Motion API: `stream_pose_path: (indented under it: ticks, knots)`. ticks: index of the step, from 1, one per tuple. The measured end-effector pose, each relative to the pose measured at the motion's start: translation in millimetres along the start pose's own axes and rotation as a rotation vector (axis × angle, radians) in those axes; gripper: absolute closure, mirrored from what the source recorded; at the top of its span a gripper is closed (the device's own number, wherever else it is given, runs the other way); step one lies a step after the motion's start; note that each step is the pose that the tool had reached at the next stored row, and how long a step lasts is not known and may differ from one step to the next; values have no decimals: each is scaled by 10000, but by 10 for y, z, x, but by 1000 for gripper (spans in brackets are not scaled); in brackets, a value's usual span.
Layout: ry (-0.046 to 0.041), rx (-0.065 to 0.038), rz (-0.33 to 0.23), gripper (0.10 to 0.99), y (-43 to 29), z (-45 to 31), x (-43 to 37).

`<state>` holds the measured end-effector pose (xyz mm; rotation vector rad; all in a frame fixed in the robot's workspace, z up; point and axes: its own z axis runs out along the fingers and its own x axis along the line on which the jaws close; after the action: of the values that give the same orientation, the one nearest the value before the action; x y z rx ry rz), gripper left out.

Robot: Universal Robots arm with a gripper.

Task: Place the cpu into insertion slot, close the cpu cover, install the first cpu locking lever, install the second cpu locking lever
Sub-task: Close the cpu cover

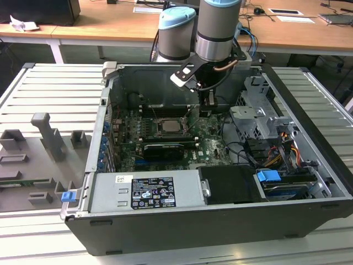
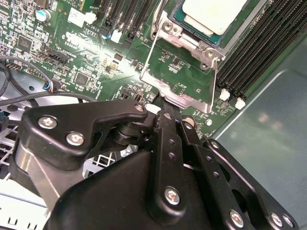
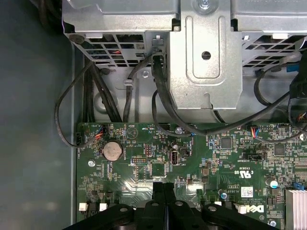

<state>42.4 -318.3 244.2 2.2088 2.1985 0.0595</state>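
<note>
Now, claw [image 2: 160, 101]: pinched closed, empty.
cpu cover [image 2: 184, 100]: lies open, its edge at claw tips, cpu [image 2: 213, 14] beyond.
cpu: seated in insertion slot [image 2: 189, 40].

A black-and-white label [image 1: 144, 193] of small print and symbols stands on the grey power supply box [image 1: 190, 185], too fine to make out. The green circuit board [image 3: 120, 182] carries white printed lettering and marks in both wrist views. In the first wrist view, a small white sticker [image 3: 246, 191] with dark print lies on it.
</note>
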Motion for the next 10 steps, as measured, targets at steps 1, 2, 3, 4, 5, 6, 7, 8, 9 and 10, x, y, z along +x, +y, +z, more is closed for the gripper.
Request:
stream_pose_path:
  ticks: [1, 2, 3, 4, 5, 6, 7, 8, 9, 10]
  knots:
    - [0, 0, 0, 980, -2, 0, 0]
    - [0, 0, 0, 980, -4, 0, 0]
    - [0, -1, 0, 980, -6, 0, 0]
    - [0, 0, 0, 980, -8, 0, 0]
    - [0, -1, 0, 980, -12, 0, 0]
    - [0, 0, 0, 980, -21, -1, 0]
    - [0, -1, 0, 980, -33, -1, 0]
    - [0, 0, 0, 980, -41, -2, 0]
    - [0, 0, 0, 980, -46, -2, 0]
    - [0, 0, 0, 980, -54, -2, 0]
